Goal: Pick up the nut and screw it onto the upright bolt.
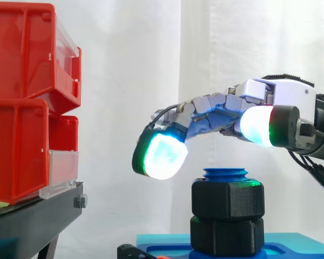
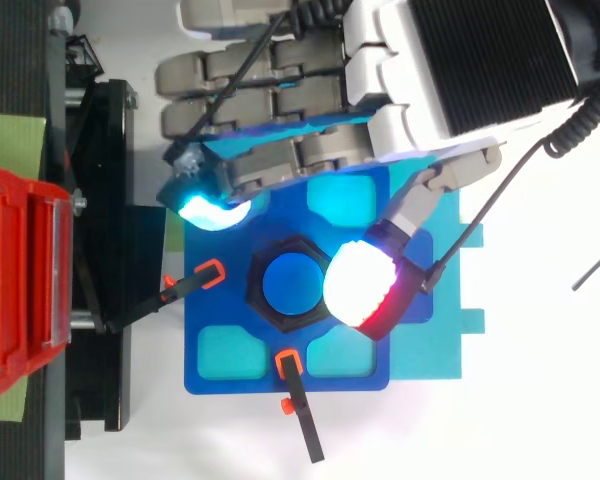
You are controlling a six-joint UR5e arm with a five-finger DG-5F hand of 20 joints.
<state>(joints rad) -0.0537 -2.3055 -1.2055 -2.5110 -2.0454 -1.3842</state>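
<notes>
The nut [image 1: 227, 199] sits on the bolt [image 2: 290, 284], and from the side we see another nut [image 1: 227, 236] beneath, the hand [image 1: 275, 91] spread empty above.

We see the hand [image 1: 221, 110] reaching in from 3 o'clock, fingers loosely extended above the blue bolt [image 1: 225, 174]. On the bolt, 2 black nuts are stacked, the upper nut [image 1: 228, 199] touching the lower nut [image 1: 227, 236]. One glowing fingertip [image 1: 161, 155] hangs at 10 o'clock of the upper nut, apart from it. At 9 o'clock, red bins [image 1: 21, 108] stand on a black stand [image 1: 32, 216].
</notes>
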